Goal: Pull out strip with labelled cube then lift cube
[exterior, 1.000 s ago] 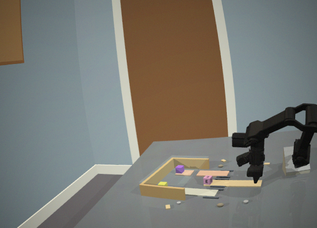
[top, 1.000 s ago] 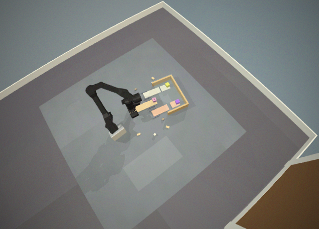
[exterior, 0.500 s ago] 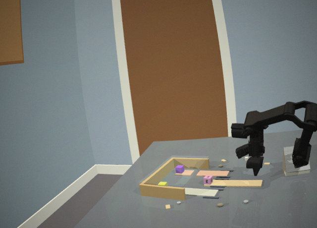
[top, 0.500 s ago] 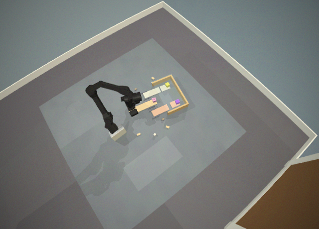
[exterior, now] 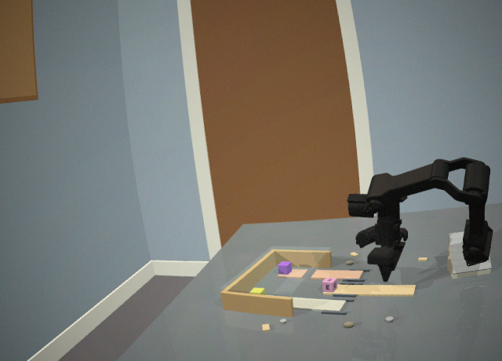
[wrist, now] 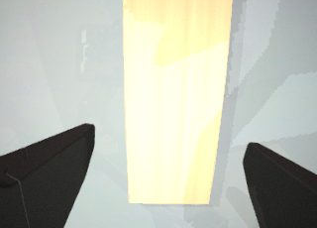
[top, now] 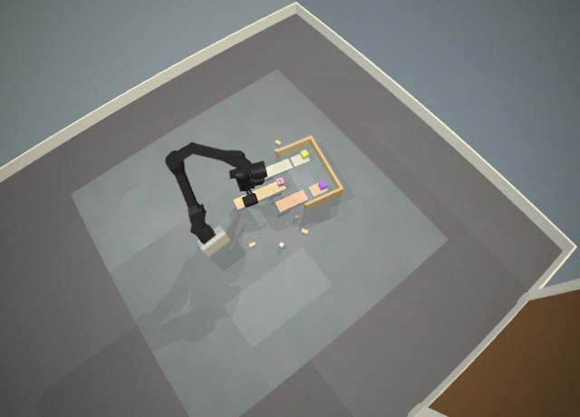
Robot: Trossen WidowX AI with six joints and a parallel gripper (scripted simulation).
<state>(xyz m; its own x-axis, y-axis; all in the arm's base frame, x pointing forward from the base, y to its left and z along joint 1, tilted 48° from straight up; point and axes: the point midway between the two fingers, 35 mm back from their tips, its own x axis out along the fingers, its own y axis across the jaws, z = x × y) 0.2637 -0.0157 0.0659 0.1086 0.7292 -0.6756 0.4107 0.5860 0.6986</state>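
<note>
Pink cube [exterior: 329, 284] – apparently marked "E" – on tan strip [exterior: 376, 289], hand [exterior: 384, 275] open, empty.

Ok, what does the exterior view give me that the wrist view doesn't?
Only the exterior view shows the pink labelled cube on the far end of the tan strip, the purple cube, the yellow cube, the wooden frame, and the gripper raised above the strip.

Only the wrist view shows the fingers spread wide, either side of the strip's near end, nothing between them.

Both show the tan strip in one piece.
</note>
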